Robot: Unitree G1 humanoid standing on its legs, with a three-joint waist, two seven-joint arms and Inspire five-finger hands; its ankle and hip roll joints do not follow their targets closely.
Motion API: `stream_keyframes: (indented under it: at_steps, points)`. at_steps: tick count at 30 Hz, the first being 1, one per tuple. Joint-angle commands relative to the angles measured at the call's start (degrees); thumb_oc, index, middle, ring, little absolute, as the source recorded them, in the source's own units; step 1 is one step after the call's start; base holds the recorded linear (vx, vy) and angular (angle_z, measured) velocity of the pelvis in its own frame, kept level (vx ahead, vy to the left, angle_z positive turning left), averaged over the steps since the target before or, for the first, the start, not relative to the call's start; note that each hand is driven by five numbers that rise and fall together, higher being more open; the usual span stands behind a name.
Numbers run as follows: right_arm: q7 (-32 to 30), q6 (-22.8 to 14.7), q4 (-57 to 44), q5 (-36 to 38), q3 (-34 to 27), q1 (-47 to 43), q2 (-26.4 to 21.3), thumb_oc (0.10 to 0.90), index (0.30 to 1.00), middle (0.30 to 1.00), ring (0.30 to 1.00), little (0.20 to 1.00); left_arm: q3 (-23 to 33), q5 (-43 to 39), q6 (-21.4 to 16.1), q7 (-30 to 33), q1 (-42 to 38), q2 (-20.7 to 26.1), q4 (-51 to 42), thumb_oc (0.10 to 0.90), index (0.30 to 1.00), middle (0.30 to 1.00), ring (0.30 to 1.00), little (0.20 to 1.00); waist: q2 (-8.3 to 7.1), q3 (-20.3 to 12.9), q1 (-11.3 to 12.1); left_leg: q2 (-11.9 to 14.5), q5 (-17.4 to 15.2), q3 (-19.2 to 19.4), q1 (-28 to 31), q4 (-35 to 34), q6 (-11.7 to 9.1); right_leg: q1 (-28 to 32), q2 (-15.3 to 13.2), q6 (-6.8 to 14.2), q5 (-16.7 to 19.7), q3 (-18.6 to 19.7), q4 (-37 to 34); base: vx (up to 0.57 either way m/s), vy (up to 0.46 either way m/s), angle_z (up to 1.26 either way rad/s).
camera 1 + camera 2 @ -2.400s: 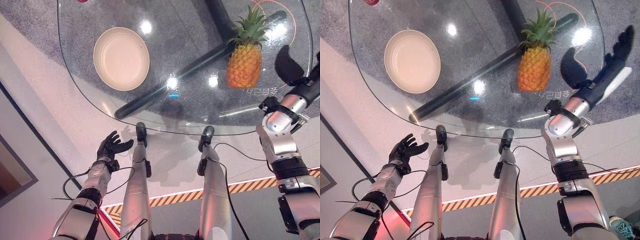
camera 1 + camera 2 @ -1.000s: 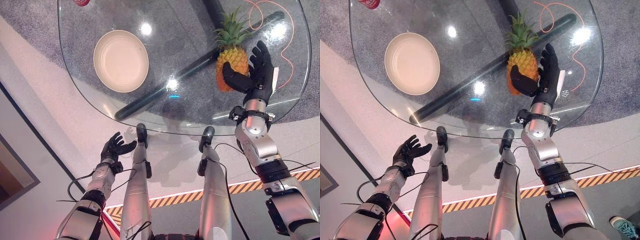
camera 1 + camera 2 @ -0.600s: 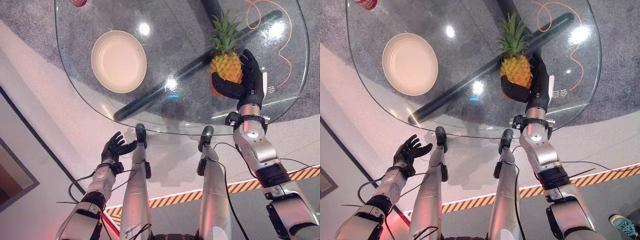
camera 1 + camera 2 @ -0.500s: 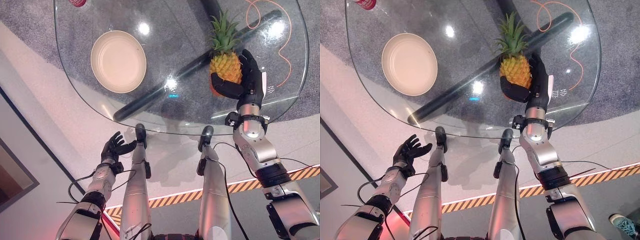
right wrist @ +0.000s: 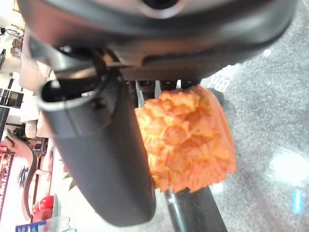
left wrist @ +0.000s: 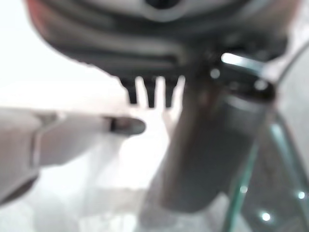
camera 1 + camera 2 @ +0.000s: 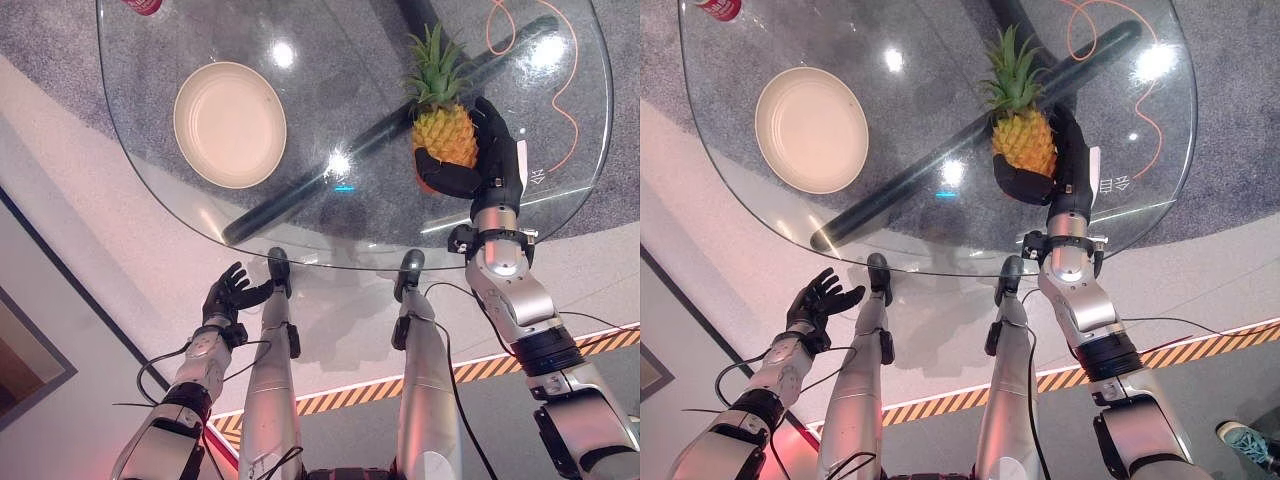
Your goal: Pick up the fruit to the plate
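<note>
We see the right hand (image 7: 487,165) open round the knobbly orange pineapple (image 7: 443,133) at upper right of the round glass table (image 7: 330,120) — the smooth cream plate (image 7: 229,123) sits upper left; left hand (image 7: 229,293) spread, lower left.

Orange pineapple (image 7: 445,135) with green crown, upright, between open dark fingers (image 7: 497,140), cream plate (image 7: 229,124) well apart

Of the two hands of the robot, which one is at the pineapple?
The right hand: its fingers are open around the pineapple over the glass table. The left hand hangs open below the table edge, holding nothing.
</note>
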Motion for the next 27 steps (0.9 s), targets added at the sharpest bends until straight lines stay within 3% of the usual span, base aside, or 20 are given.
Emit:
stream_keyframes:
  at_steps: [1, 9, 19, 27]
  points:
    - [-1.2, 4.9, -0.9, -5.1, 0.8, 7.5, -4.9, 0.1, 0.3, 0.3, 0.3, 0.2, 2.7, 0.0, -0.6, 1.1, 4.9, 2.5, 0.1, 0.8, 0.9, 0.9, 0.9, 0.9, -1.58, -0.7, 0.7, -1.9, -3.2, -0.2, -2.2, 4.8, 1.4, -0.4, 2.1, -0.7, 3.3, -2.3, -3.6, 0.0, 0.0, 0.0]
    - [-2.7, 9.1, -4.0, -10.4, -0.2, 6.7, -7.8, 0.1, 0.3, 0.3, 0.3, 0.2, 2.9, -0.1, -0.7, 1.3, 5.8, 2.3, -1.3, 0.8, 0.9, 0.9, 0.9, 0.9, -1.39, -0.7, 0.6, -1.8, -3.4, -0.4, -2.9, 5.3, 1.3, -1.3, 2.2, -0.5, 3.2, -1.8, -3.0, 0.0, 0.0, 0.0]
    - [-3.3, 9.5, -3.7, -11.5, -0.2, 5.9, -8.2, 0.1, 0.3, 0.3, 0.3, 0.2, 4.2, -3.4, -2.1, 1.9, 5.2, 2.5, -0.9, 0.8, 0.9, 0.9, 0.9, 0.9, -1.41, -0.7, 0.7, -1.7, -3.6, -0.7, -2.6, 5.2, 1.3, -1.0, 2.2, -0.5, 2.8, -1.9, -2.9, 0.0, 0.0, 0.0]
    - [-6.4, 6.5, -3.6, -12.7, -1.4, 6.6, -7.7, 0.1, 0.3, 0.3, 0.3, 0.2, 10.7, -13.7, -12.4, 9.0, 5.0, 3.2, -5.8, 0.8, 0.9, 0.9, 0.9, 0.9, -1.21, -0.7, 1.2, -1.9, -4.1, -1.0, -2.0, 5.5, 1.2, -0.5, 1.9, -0.8, 1.9, -2.2, -2.3, 0.0, 0.0, 0.0]
